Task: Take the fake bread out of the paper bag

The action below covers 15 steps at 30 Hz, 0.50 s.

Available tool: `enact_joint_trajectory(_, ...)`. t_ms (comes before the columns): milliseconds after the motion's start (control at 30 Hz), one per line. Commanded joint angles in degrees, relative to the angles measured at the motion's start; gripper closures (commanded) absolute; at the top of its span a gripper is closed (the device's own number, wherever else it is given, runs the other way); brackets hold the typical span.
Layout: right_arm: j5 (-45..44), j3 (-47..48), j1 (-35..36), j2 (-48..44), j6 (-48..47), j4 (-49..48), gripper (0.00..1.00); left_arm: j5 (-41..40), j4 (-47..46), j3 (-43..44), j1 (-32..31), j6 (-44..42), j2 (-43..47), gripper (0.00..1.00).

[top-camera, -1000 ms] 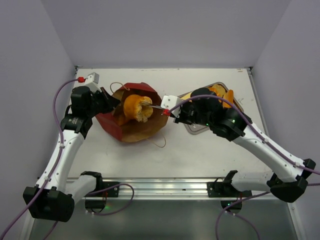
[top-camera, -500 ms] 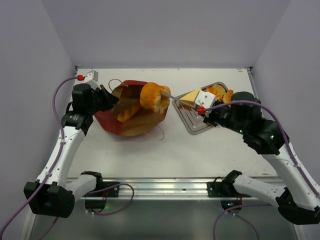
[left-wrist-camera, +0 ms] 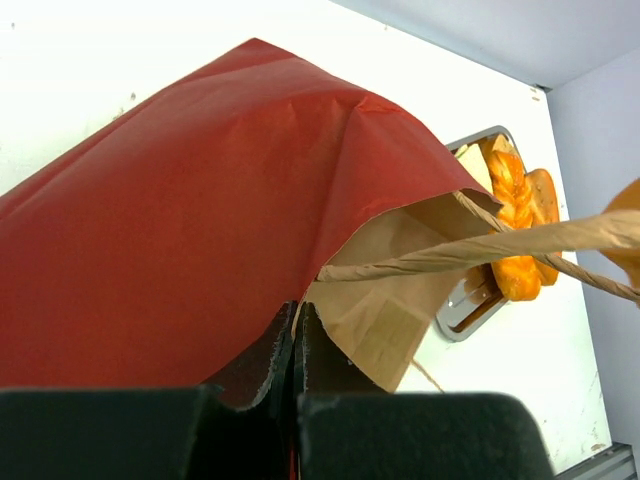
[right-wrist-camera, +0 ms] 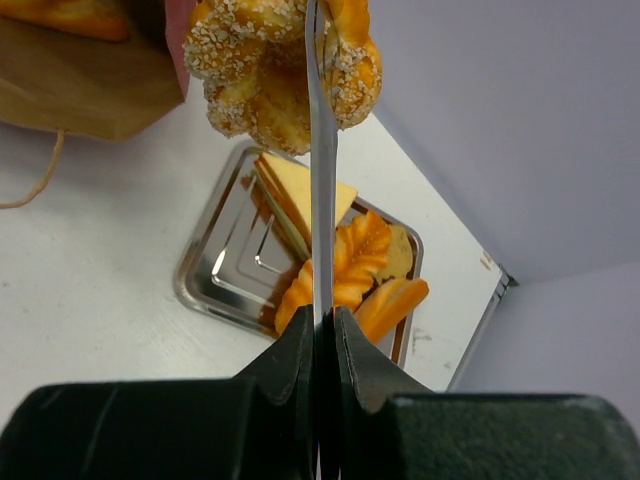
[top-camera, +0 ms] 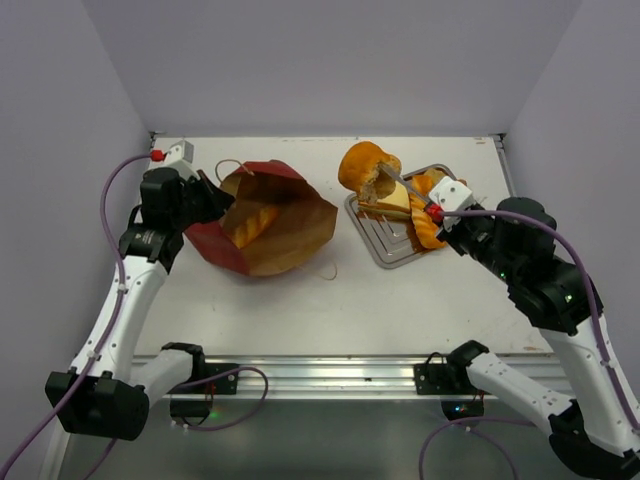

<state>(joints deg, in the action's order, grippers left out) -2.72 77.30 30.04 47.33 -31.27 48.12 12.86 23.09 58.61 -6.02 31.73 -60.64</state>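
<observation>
Tongs (right-wrist-camera: pixel 321 230) clamped in right end effector (right-wrist-camera: pixel 320 315), pinching seeded roll (top-camera: pixel 367 168) above far-right tray (top-camera: pixel 385 250), left end effector (left-wrist-camera: pixel 296 310) clenched on red paper bag (left-wrist-camera: pixel 200 220) rim, loaf (top-camera: pixel 250 222) inside.

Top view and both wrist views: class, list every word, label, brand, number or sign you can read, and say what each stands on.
No text can be read anywhere.
The paper bag is plain red outside, plain brown inside.
The tray, the tongs, the bread roll and the table show no lettering.
Any marks on the arms are too small to tell.
</observation>
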Motion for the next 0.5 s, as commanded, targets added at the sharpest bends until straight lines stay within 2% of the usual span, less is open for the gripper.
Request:
enact_joint_trajectory(0, -2.8, -0.7, -1.1, 1.0, 0.1, 1.4, 1.0, -1.3, 1.7, 2.6, 0.1, -2.4, 2.8, 1.0)
enact_joint_trajectory(467, -0.7, 1.7, -1.9, 5.7, -9.0, 16.6, 1.0, -1.9, 3.6, 1.2, 0.1, -5.2, 6.9, 1.0)
